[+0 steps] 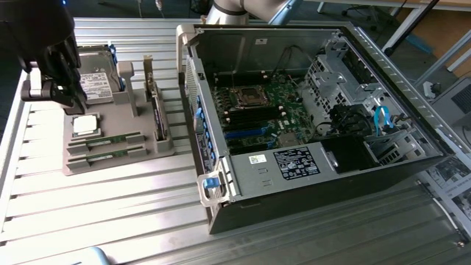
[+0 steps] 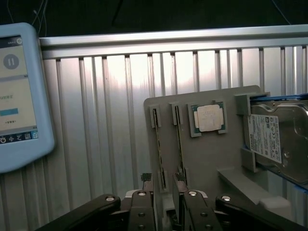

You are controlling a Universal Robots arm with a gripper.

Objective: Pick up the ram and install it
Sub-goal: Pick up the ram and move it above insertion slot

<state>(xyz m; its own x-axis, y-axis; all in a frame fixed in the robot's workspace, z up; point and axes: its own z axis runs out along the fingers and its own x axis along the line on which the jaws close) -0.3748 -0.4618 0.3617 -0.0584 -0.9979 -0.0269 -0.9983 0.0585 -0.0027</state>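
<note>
Exterior view: a ribbed metal table (image 1: 110, 221) carries an open computer case (image 1: 309, 204) at the exterior view's right and a grey holder tray (image 1: 110, 117) at its left.

- Writing: a black label (image 1: 294, 164) with white print and a small white sticker (image 1: 256, 159) sit on the case's near inner wall, both too small to read. The hard drive (image 1: 99, 83) at the tray's far end has a white label with a barcode-like block, and its text is illegible. In the wrist view a blue-cased tablet (image 2: 19, 91) lies on the table beside the tray. Its screen shows a round pause symbol and pale lines of text that I cannot make out.
- Tray contents: the square silver processor (image 1: 86, 125) sits in its pocket. Nearer the front are two green sticks on edge in parallel slots, the far ram stick (image 1: 103, 141) and the near ram stick (image 1: 103, 157). Both are seated in the tray, and neither is in the case.
- Arm: its pale column (image 1: 235, 8) rises behind the case. The black gripper (image 1: 53, 96) hangs over the tray's far left corner, close by the hard drive and apart from the sticks.
- Jaws: only partly open and holding nothing. In the wrist view the two black fingers (image 2: 142, 207) stand apart, with the ends of the ram slots just beyond them.
</note>
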